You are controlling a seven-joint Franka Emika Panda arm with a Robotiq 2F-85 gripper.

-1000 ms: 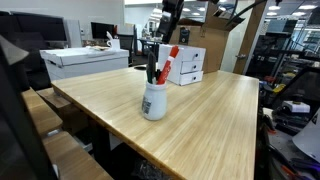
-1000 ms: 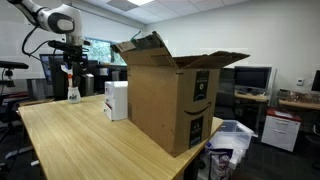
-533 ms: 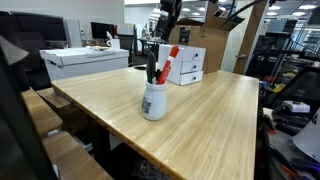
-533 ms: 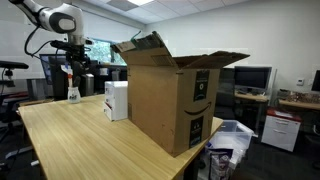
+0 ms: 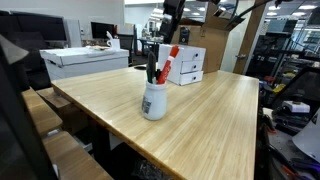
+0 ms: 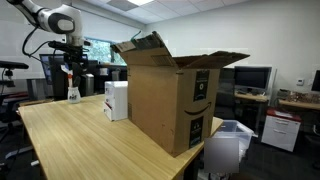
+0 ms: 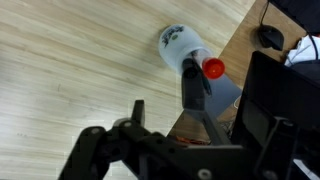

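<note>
A white cup (image 5: 154, 101) stands on the wooden table (image 5: 215, 115) and holds a red-capped marker (image 5: 168, 62) and black markers. In both exterior views my gripper (image 5: 166, 33) hangs directly above the markers, open and holding nothing. From the far side the same cup (image 6: 73, 95) sits near the table's far corner under the gripper (image 6: 70, 58). The wrist view looks down on the cup (image 7: 178, 46), the red cap (image 7: 213, 68) and a black marker (image 7: 193, 90). They lie below the gap between my spread fingers (image 7: 138, 113), the gripper (image 7: 198, 108) apart from them.
A large open cardboard box (image 6: 165, 95) and a small white drawer unit (image 6: 117, 100) stand on the table behind the cup. A white box (image 5: 85, 62) sits on a neighbouring desk. The table edge runs close beside the cup (image 7: 225, 60), with a computer mouse (image 7: 270, 38) below.
</note>
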